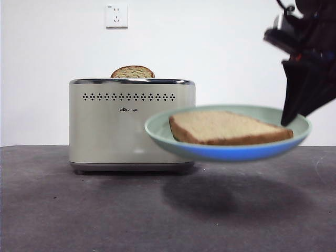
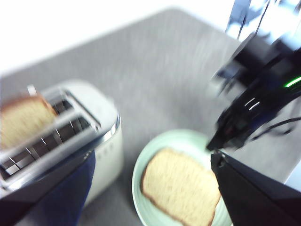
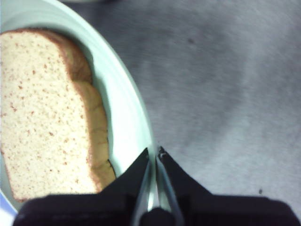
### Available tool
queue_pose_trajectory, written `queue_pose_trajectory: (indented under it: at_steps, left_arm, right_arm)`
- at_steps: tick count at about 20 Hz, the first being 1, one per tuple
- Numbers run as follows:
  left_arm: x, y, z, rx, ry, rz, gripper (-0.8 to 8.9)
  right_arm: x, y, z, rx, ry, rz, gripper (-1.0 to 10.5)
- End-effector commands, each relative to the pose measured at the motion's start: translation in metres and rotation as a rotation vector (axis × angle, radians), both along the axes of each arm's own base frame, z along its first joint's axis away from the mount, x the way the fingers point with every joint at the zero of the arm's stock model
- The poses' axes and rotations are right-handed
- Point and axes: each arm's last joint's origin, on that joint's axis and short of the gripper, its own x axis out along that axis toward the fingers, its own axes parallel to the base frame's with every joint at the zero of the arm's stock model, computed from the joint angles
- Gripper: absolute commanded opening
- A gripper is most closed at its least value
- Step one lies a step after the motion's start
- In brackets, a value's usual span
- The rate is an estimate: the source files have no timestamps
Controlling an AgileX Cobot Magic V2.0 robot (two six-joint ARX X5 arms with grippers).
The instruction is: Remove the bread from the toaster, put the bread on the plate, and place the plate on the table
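Observation:
The pale green plate (image 1: pixel 231 152) hangs in the air to the right of and in front of the cream toaster (image 1: pixel 131 126), above its shadow on the table (image 1: pixel 79 210). The bread (image 1: pixel 226 128) lies flat on the plate. My right gripper (image 1: pixel 286 122) comes down from the top right and is shut on the plate's right rim; the right wrist view shows its jaws (image 3: pixel 153 155) pinching the rim (image 3: pixel 127 117) beside the bread (image 3: pixel 42 117). My left gripper (image 2: pixel 152 155) is open and empty above the toaster (image 2: pixel 106 141) and the plate (image 2: pixel 138 174). It does not show in the front view.
A narrower, darker slice with a domed top (image 1: pixel 132 72) stands in the toaster slot; it also shows in the left wrist view (image 2: pixel 23 117). A white wall with a socket (image 1: pixel 116 16) stands behind the toaster.

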Motion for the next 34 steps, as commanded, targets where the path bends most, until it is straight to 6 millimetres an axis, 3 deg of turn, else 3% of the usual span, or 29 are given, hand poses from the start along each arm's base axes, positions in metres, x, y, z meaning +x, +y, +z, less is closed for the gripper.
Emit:
queue_pose_trajectory:
  at_steps: [1, 10, 13, 16, 21, 23, 27, 30, 34]
  left_arm:
    - [-0.017, 0.015, 0.015, -0.057, -0.071, -0.010, 4.09]
    - [-0.055, 0.053, 0.034, -0.114, -0.162, 0.030, 4.09]
    - [-0.057, 0.055, 0.032, -0.096, -0.156, 0.028, 4.09]
    - [-0.056, 0.056, 0.031, -0.073, -0.164, 0.046, 4.09]
    - [-0.056, 0.056, 0.031, -0.064, -0.170, 0.042, 4.09]
    - [-0.056, 0.056, 0.031, -0.050, -0.177, 0.045, 4.09]
    - [-0.048, 0.055, 0.017, 0.081, -0.141, 0.185, 4.09]
    - [-0.036, 0.047, -0.010, 0.144, -0.129, 0.252, 4.09]
    - [-0.021, 0.038, -0.061, 0.152, -0.195, 0.391, 4.09]
  right_arm:
    - [0.010, 0.001, -0.014, -0.008, 0.041, 0.015, -0.1]
    - [0.038, 0.007, -0.073, -0.050, 0.178, 0.038, -0.1]
    - [0.039, 0.007, -0.076, -0.051, 0.180, 0.040, 0.1]
    - [0.039, 0.006, -0.076, -0.074, 0.170, 0.031, 2.4]
    - [0.042, 0.005, -0.071, -0.094, 0.153, 0.013, 2.6]
    - [0.045, 0.004, -0.055, -0.084, 0.127, 0.002, 2.6]
    - [0.040, 0.003, 0.008, -0.040, -0.025, -0.005, 2.6]
    - [0.020, 0.000, 0.062, -0.002, -0.179, 0.000, 2.6]
    - [-0.018, -0.004, 0.109, 0.112, -0.332, 0.046, 2.6]
